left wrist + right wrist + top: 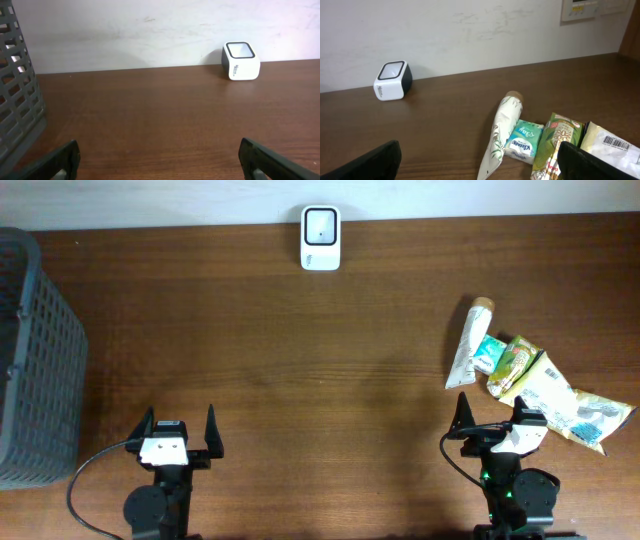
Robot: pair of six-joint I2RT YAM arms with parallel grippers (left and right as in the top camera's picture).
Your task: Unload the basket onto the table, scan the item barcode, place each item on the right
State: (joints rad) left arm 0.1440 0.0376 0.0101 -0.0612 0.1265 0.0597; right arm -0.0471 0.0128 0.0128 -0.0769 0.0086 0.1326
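Four small goods lie clustered at the right of the overhead frame, just ahead of the right pincer (490,418): white tube (467,348), tissue pack (490,355), green packet (516,366), pale pouch (575,402). Which one is meant for scanning cannot be told.

- Handling (judged): all light. The tube is soft-walled and best taken across its middle. The packets are thin, slippery film lying flat on the bench (300,360), best pinched at a free edge.
- Barcode: one is seen, on the pale pouch, at the lower right of the right wrist frame. None can be made out on the others.
- Hidden: the pouch is cut off there by the frame edge and a pincer finger.
- Scanner (321,238): top centre, well apart.
- Pincers: the right one and the left pincer (178,423) are both released, with nothing held.
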